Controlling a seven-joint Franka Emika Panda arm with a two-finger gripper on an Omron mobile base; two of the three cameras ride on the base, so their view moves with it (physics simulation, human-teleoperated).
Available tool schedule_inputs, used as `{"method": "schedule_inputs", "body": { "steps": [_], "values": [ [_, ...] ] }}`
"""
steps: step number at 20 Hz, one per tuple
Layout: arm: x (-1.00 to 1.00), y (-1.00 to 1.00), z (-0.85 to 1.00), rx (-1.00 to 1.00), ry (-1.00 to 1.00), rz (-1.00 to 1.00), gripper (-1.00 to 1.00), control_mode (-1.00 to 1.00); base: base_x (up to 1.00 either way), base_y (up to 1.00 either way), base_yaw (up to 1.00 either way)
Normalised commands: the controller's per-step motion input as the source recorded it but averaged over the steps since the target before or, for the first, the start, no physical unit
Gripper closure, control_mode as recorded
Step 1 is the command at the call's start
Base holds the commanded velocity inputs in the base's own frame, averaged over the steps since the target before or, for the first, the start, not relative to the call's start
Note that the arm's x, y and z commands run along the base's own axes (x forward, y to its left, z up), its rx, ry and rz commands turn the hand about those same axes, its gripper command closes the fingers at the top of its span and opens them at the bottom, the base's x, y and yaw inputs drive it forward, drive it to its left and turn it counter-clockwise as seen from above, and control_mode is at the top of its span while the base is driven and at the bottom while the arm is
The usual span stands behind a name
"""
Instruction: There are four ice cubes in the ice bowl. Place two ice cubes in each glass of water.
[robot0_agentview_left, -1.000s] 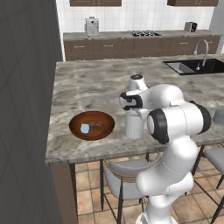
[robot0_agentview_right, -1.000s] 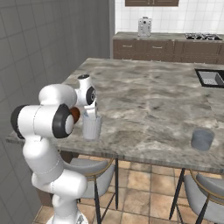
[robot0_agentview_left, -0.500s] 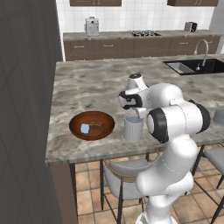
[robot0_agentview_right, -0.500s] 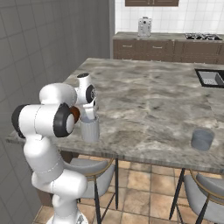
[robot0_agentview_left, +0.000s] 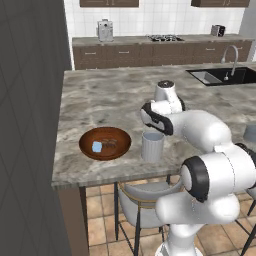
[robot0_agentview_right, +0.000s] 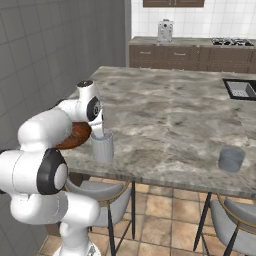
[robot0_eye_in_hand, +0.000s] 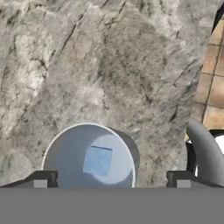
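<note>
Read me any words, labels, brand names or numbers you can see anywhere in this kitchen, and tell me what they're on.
None: there is no readable text in these pictures.
The near glass, the far glass and the ice bowl are plain.
The small appliance on the back counter is too small to show any marking.

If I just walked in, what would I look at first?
The big white robot arm bending over the marble counter, with its open pincer right above a glass of water near the counter's front edge. In the hand view an ice cube sits inside that glass. Beside the glass, the shiny brown ice bowl holds another cube.
</note>
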Motion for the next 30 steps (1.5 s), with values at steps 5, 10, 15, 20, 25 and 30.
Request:
{"method": "schedule_inputs", "body": {
  "steps": [5,10,15,20,25,30],
  "values": [
    [-1.00,0.00,0.39,-0.01,-0.06,0.48,-1.00,-1.00,0.00,0.00,0.00],
    [-0.85,0.14,0.61,-0.09,0.00,0.46,-1.00,-1.00,0.00,0.00,0.00],
    [-0.37,0.50,0.46,-0.15,0.00,0.49,-1.00,-1.00,0.00,0.00,0.00],
    [-0.07,0.83,0.34,-0.35,0.16,0.51,-1.00,-1.00,0.00,0.00,0.00],
    [0.06,0.74,0.19,-0.35,0.18,0.52,-1.00,-1.00,0.00,0.00,0.00],
    [0.41,0.12,0.04,-0.15,0.19,0.55,-1.00,-1.00,0.00,0.00,0.00]
  ]
}}
